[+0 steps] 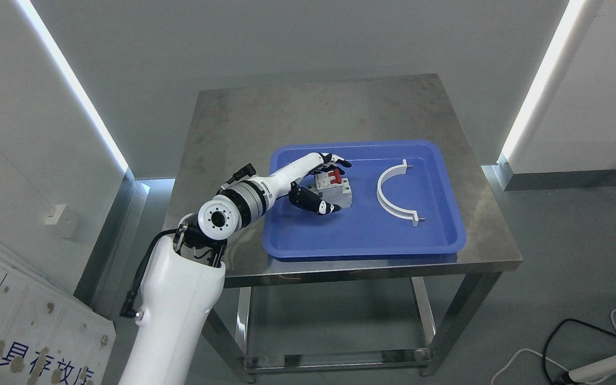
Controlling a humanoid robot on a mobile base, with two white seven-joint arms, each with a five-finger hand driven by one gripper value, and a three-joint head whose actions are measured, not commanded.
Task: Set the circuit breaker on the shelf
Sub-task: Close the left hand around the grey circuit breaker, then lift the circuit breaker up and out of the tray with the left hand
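A white circuit breaker (pixel 337 191) with red switches lies in a blue tray (pixel 367 235) on a steel table (pixel 318 107). My left hand (pixel 336 184) reaches into the tray from the left and straddles the breaker. Its fingers (pixel 333 159) stretch along the breaker's far side and the thumb (pixel 316 204) lies along its near side. The fingers are extended, not curled tight, and the breaker rests on the tray floor. The right arm is partly in view at the lower right edge.
A white half-ring clamp (pixel 393 195) lies in the tray to the right of the breaker. The table has a low shelf bar (pixel 335 361) underneath. Cables (pixel 580 342) lie on the floor at the lower right. A printed board (pixel 24 342) leans at the lower left.
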